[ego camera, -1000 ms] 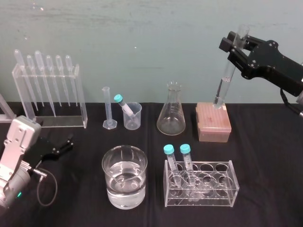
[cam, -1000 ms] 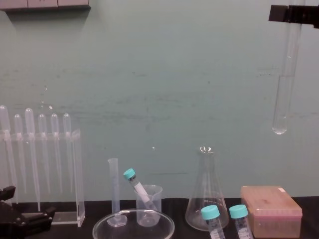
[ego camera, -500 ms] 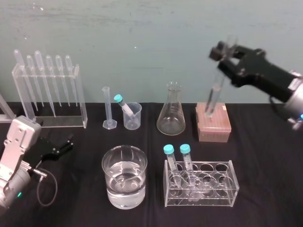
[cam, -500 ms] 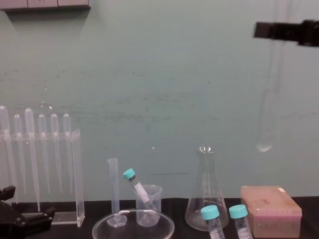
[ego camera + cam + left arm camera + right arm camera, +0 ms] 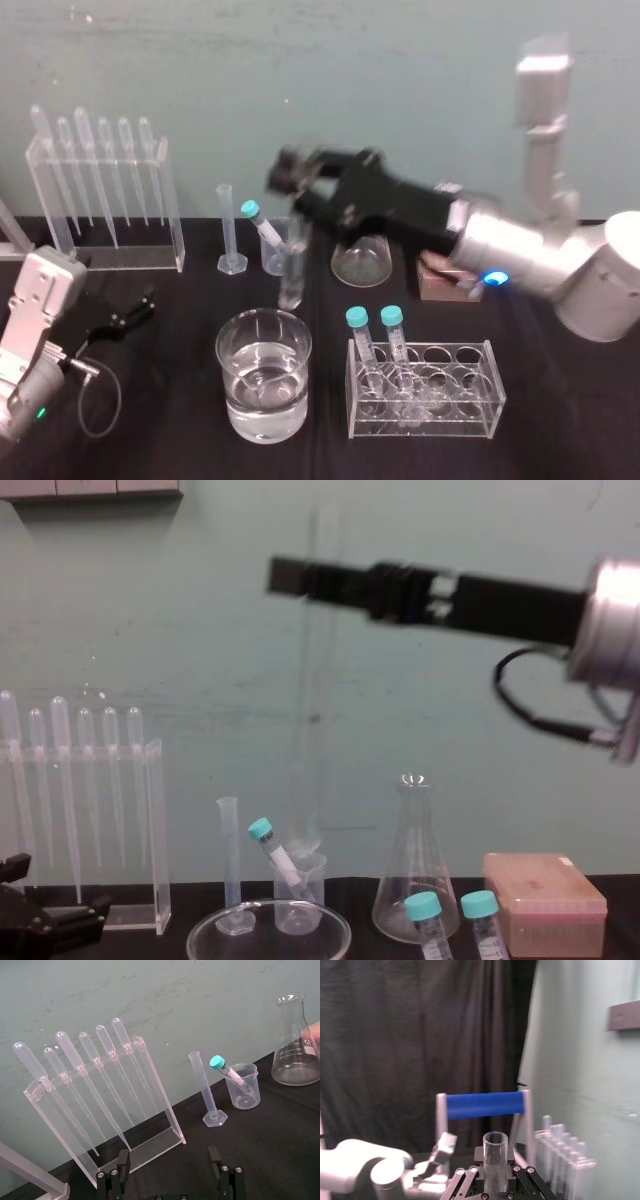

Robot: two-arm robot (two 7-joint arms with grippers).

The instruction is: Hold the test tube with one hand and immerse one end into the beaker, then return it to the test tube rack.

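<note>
**Centre the tube over the water, then lower it straight**

The right end effector (image 5: 290, 183) is clamped on the test tube (image 5: 292, 262) near its open rim. The right wrist view shows the fingers closed on the glass just under the mouth (image 5: 495, 1152). The tube hangs close to upright. Its rounded bottom is above and just behind the far rim of the beaker (image 5: 262, 400), a little to the beaker's right, and not yet in the water.

From here I judge the step to be the dip itself. The grip sits high on a long, smooth tube, so any sideways jolt will swing the lower end. The sound course is to bring the tube toward the robot until its bottom is over the middle of the beaker, and to let it settle there. It can then descend vertically and slowly until the tip is under the surface, stopping short of the glass floor. Grip pressure should stay even, since bare glass can slip or crack.

Just behind the beaker stand a small cup holding a teal-capped tube (image 5: 279, 243) and a graduated cylinder (image 5: 227, 235). The hanging tube is close to both, so it should be carried away from them. The pink box (image 5: 438, 288), behind and to the right of the beaker, is partly hidden by the arm. The left end effector (image 5: 130, 312) rests on the table (image 5: 180, 420) left of the beaker, jaws wide apart, idle.
</note>
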